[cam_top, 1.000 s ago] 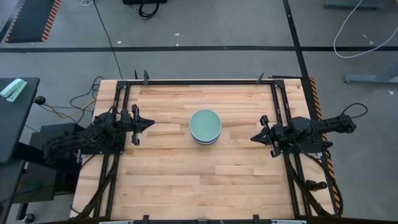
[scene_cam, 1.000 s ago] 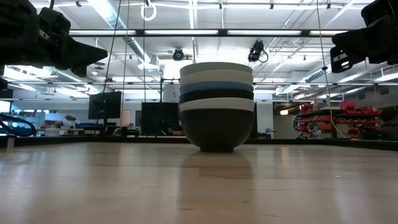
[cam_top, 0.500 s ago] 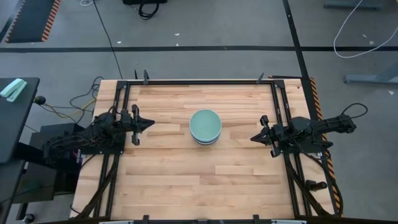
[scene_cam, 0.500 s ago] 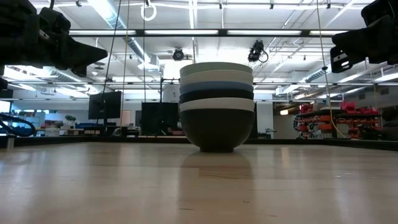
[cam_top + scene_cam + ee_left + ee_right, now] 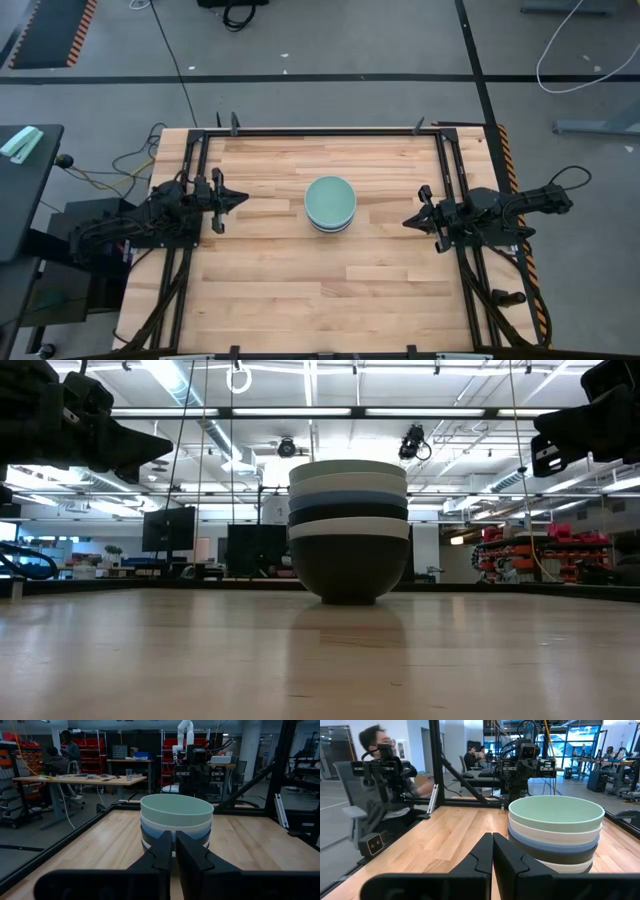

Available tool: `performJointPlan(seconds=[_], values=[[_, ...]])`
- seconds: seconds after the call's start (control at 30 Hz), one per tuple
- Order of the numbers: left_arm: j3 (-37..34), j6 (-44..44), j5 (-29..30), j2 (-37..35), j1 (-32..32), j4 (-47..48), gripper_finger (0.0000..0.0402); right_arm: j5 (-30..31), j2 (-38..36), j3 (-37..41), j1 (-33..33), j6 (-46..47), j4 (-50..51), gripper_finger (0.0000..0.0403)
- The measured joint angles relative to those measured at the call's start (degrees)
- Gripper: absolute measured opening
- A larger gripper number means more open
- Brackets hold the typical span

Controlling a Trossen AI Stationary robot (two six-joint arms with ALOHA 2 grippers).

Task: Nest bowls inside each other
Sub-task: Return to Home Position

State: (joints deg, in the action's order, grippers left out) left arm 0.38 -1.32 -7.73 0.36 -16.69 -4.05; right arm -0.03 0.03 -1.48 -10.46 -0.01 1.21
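The bowls stand nested in one stack (image 5: 330, 204) at the table's middle, the pale mint green one (image 5: 556, 814) on top. The low view shows the layers from the top: mint, white, blue, black, white, and a black bowl (image 5: 348, 567) whose base rests on the wood. My left gripper (image 5: 243, 199) hovers shut near the table's left edge, pointing at the stack (image 5: 176, 822). My right gripper (image 5: 407, 222) hovers shut near the right edge, also pointing at the stack. Neither touches a bowl.
A black metal frame (image 5: 320, 132) runs around the wooden table top (image 5: 300, 290). Bare wood lies all round the stack. Beyond the table are work benches, shelves and people (image 5: 380, 775) in the room.
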Motion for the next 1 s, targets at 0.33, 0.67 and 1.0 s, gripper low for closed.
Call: performJointPlan(seconds=[0.33,0.67,1.0], values=[[0.0,0.0,0.0,0.0,0.0,0.0,0.0031,0.0,0.0,0.0,0.0,0.0,0.0,0.0018],[0.0,0.0,0.0,0.0,0.0,0.0,0.0029,0.0,0.0,0.0,0.0,0.0,0.0,0.0018],[0.0,0.0,0.0,0.0,0.0,0.0,0.003,0.0,0.0,0.0,0.0,0.0,0.0,0.0018]])
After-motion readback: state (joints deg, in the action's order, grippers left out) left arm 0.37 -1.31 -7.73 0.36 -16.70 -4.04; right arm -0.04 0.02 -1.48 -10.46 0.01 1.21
